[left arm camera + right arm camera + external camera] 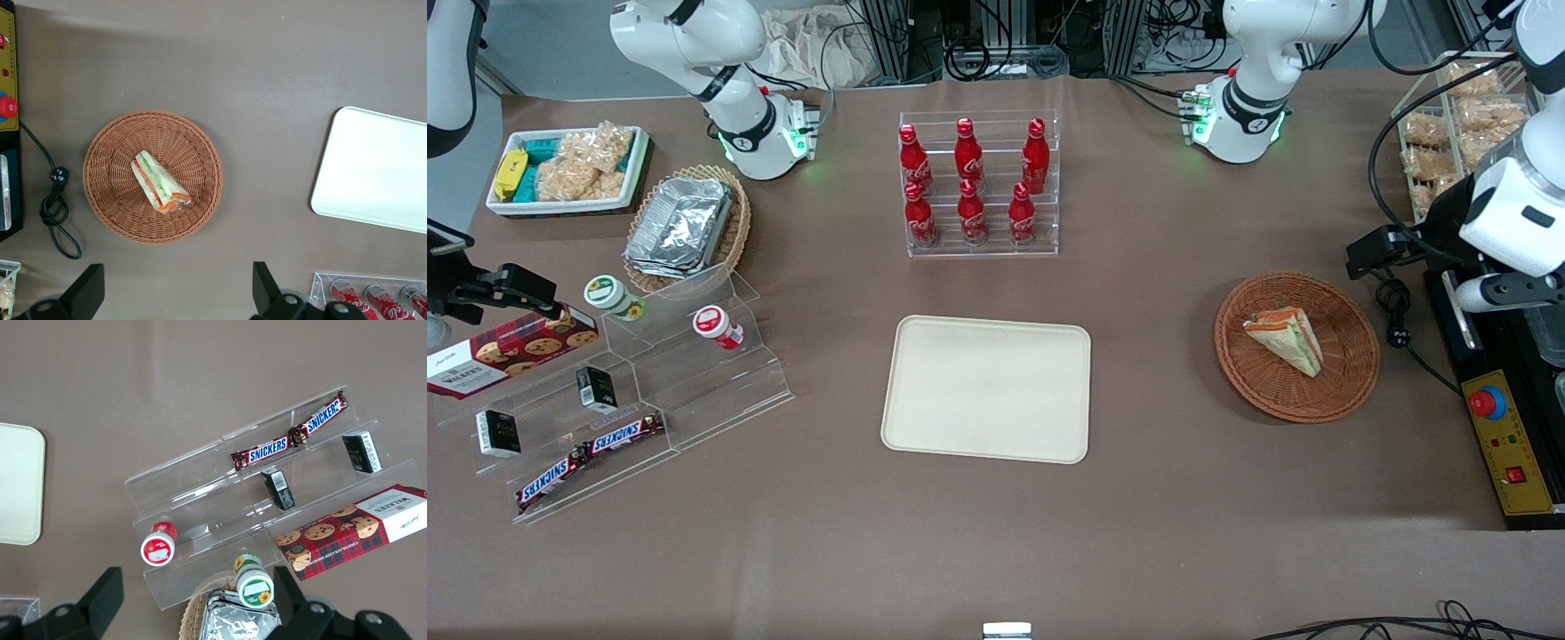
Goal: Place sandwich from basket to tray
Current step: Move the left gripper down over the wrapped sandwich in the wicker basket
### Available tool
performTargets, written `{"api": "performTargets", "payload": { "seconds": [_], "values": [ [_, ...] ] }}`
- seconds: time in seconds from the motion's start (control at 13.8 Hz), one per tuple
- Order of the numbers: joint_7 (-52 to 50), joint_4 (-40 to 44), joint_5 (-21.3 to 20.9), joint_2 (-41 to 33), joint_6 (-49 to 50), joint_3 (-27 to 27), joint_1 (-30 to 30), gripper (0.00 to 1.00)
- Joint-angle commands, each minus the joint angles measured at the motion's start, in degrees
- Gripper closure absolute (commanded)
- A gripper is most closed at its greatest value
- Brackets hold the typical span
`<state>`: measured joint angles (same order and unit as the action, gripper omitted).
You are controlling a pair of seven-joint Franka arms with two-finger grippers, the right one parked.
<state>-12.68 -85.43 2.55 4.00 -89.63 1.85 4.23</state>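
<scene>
The sandwich [1285, 338] [160, 183], a pale wedge with orange-red and green layers, lies in the reddish-brown wicker basket [1352, 373] [113, 140] toward the working arm's end of the table. The cream tray [987, 388] [377, 170] lies flat and bare at the table's middle, beside the basket. My left gripper [177, 293] hangs high above the table, over bare tabletop just farther from the front camera than the basket. Its fingers [265, 287] are spread wide, open, with nothing between them.
A clear rack of red cola bottles [978, 187] stands farther from the front camera than the tray. A black and yellow control box [1507, 444] and a coiled black cable [1396, 311] lie beside the basket. Shelves of bagged snacks [1449, 124] stand at the working arm's end.
</scene>
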Motion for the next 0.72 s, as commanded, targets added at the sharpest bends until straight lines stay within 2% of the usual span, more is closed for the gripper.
{"api": "performTargets", "payload": {
  "seconds": [0.0,0.22,0.43,0.65],
  "values": [
    [0.7,1.8,-0.2,0.3,3.5,-0.6,0.8,0.00],
    [-0.1,0.3,-0.2,0.7,3.7,-1.0,0.2,0.00],
    [-5.2,-7.4,-0.3,0.0,1.6,-1.1,-2.6,0.00],
    [-10.8,-17.0,-0.4,-0.7,-6.6,-1.1,-4.0,0.00]
  ]
}}
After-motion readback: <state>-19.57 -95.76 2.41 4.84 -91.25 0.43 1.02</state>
